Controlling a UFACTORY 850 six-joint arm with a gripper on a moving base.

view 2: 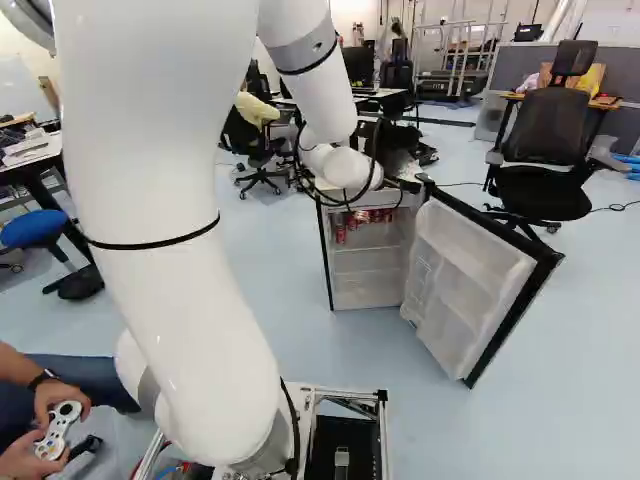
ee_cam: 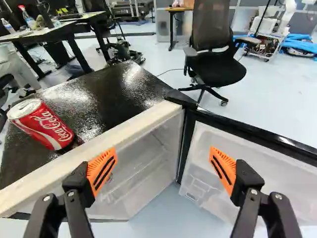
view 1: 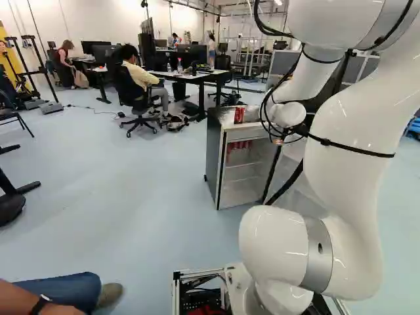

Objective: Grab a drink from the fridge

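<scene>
Left base view, upper middle: fridge (view 1: 212, 157), loose can (view 1: 239, 115) on top, shelved cans (view 2: 352, 221) inside. Claw (ee_cam: 162, 167) spread wide, empty. Right base view, right side: door (view 2: 470, 275) open, done. Grab and pull-out left.

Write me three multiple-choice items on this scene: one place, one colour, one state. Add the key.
1. Where is the can shown in the wrist view?
A) On the floor
B) On the fridge
C) Inside the tool's grasp

2. What colour are the tool's pads?
A) Orange
B) Green
C) Blue

3. How is the fridge door?
A) Shut
B) Taken off
C) Swung open

Key:
1 B: it rests on the dark top.
2 A: both pads show orange.
3 C: it stands out from the body, baring the shelves.
</scene>
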